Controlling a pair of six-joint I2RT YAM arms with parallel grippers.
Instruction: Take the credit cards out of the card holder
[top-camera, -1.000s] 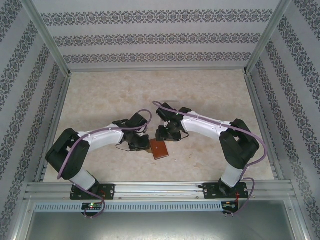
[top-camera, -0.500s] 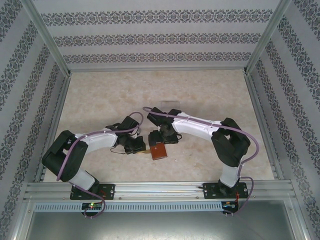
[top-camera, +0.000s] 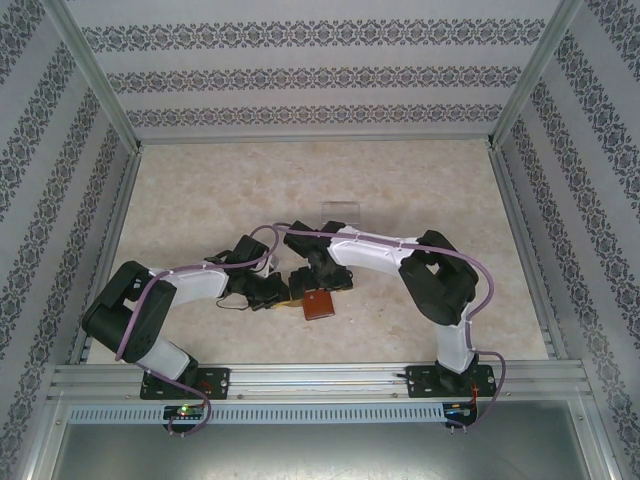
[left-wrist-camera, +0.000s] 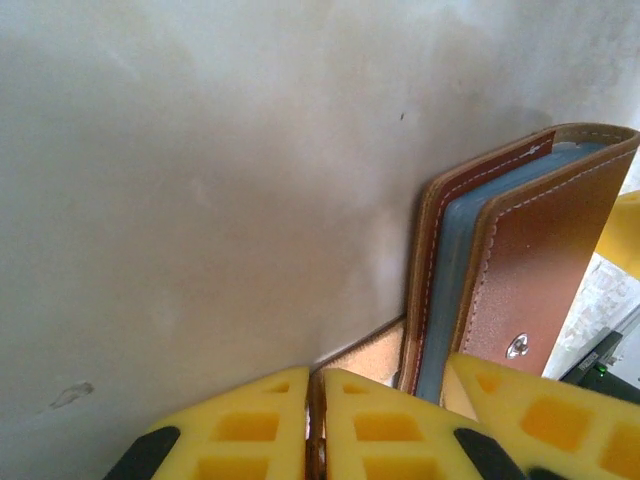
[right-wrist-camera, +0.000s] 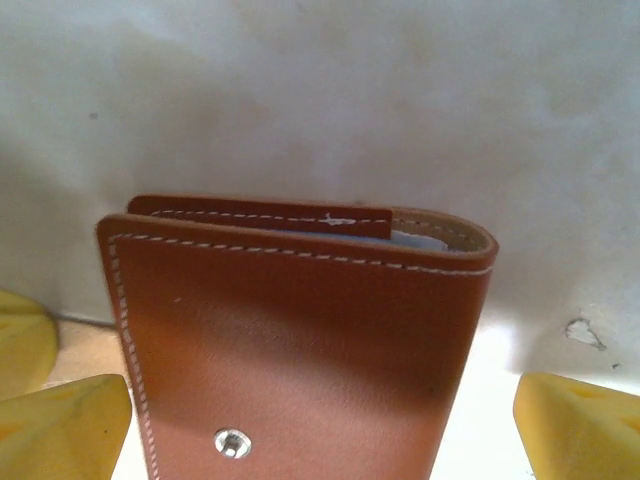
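Note:
The card holder (top-camera: 318, 305), a reddish-brown leather wallet, lies folded on the table between the two grippers. My left gripper (top-camera: 287, 293) (left-wrist-camera: 315, 378) is shut on the holder's tan strap tab (left-wrist-camera: 368, 358), a thin strip pinched between the yellow fingers. In the left wrist view the holder (left-wrist-camera: 520, 270) stands on edge, and its grey-blue pockets (left-wrist-camera: 450, 300) show between the covers. My right gripper (top-camera: 316, 278) (right-wrist-camera: 320, 400) is open, with one finger on each side of the holder (right-wrist-camera: 300, 330). The credit cards are hidden inside.
A clear plastic tray (top-camera: 340, 210) lies on the beige table (top-camera: 200, 190) behind the arms. Patterned walls and metal rails (top-camera: 110, 220) enclose the table on three sides. A silver snap stud (right-wrist-camera: 232, 442) sits on the holder's cover.
The right arm has swung left and down, bringing its open gripper over the card holder. The left gripper has shifted slightly left and lower, and the holder has moved a little nearer.

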